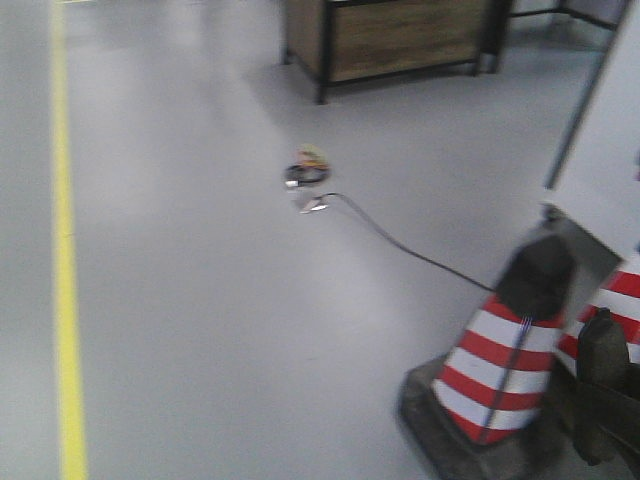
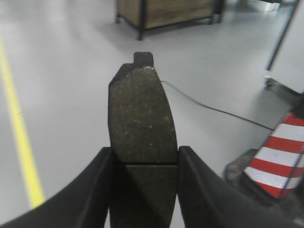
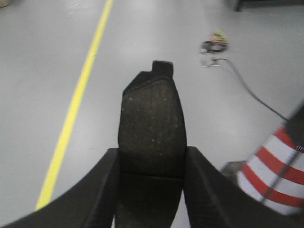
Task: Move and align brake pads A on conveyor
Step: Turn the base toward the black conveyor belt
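Note:
In the left wrist view a dark grey brake pad (image 2: 141, 114) with a small end tab at its far tip stands between the black fingers (image 2: 97, 190), and my left gripper (image 2: 144, 154) is shut on it across its groove. The right wrist view shows the same for my right gripper (image 3: 152, 154), shut on another brake pad (image 3: 152, 123) whose tab points away. Both pads hang in the air above the grey floor. The conveyor is out of view. Only my right gripper shows in the front view.
A red and white traffic cone (image 1: 505, 370) stands at the right on a black base. A black cable (image 1: 400, 240) runs across the floor to a small coil (image 1: 306, 172). A yellow floor line (image 1: 65, 260) lies at the left. A wooden cabinet (image 1: 400, 35) stands at the back.

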Robot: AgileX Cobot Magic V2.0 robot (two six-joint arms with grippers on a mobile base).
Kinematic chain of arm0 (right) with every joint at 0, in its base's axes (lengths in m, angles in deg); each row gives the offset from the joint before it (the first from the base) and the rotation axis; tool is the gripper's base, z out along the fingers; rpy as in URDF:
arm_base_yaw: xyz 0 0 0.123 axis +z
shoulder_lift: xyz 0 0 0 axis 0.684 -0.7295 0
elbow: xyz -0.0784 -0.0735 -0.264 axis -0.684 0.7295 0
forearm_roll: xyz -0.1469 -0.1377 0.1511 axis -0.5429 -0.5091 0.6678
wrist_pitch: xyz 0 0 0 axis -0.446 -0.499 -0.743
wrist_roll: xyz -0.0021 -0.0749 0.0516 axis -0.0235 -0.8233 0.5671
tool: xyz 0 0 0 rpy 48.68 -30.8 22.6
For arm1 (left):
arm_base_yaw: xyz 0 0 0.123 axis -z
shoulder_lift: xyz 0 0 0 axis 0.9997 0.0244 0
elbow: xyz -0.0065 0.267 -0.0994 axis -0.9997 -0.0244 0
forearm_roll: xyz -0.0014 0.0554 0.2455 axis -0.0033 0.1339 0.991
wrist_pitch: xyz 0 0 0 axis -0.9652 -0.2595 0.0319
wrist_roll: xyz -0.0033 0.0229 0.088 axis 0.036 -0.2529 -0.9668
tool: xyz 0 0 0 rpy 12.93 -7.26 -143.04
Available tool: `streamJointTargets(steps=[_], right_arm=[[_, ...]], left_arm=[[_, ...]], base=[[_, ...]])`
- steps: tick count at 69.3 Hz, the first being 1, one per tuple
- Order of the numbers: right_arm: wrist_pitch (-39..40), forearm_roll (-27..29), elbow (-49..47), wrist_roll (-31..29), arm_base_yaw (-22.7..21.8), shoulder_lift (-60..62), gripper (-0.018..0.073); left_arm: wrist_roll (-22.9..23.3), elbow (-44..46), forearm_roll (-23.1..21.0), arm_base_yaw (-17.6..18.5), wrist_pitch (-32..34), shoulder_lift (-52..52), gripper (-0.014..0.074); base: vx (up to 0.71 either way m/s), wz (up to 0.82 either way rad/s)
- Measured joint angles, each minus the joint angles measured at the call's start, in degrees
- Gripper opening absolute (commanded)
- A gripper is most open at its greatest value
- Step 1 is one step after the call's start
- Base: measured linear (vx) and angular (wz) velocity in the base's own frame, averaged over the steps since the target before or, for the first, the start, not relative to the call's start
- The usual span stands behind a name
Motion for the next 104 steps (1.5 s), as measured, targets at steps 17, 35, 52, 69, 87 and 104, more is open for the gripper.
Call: streamJointTargets(steps=[17, 35, 52, 69, 87, 104], right_arm=[[0.0, -0.05, 0.0, 0.0, 0.0, 0.0, -0.0004], [0.0, -0.05, 0.0, 0.0, 0.0, 0.0, -0.0004], [0.0, -0.05, 0.0, 0.0, 0.0, 0.0, -0.0004], [0.0, -0.11, 0.0, 0.0, 0.0, 0.0, -0.0004], [0.0, -0.11, 0.0, 0.0, 0.0, 0.0, -0.0004], [0.0, -0.15, 0.0, 0.0, 0.0, 0.0, -0.0004]], left_arm=[[0.0, 0.0, 0.0, 0.0, 0.05, 0.0, -0.0006], [0.0, 0.0, 0.0, 0.0, 0.05, 0.0, -0.0006], [0.0, 0.0, 0.0, 0.0, 0.05, 0.0, -0.0006], [0.0, 0.0, 0.0, 0.0, 0.05, 0.0, -0.0006], [0.0, 0.0, 0.0, 0.0, 0.05, 0.0, -0.0006], [0.0, 0.0, 0.0, 0.0, 0.05, 0.0, -0.0006]], base=[[0.21, -0.96], [0.18, -0.82], [0.15, -0.8], [0.13, -0.85], [0.12, -0.8], [0.09, -0.57]])
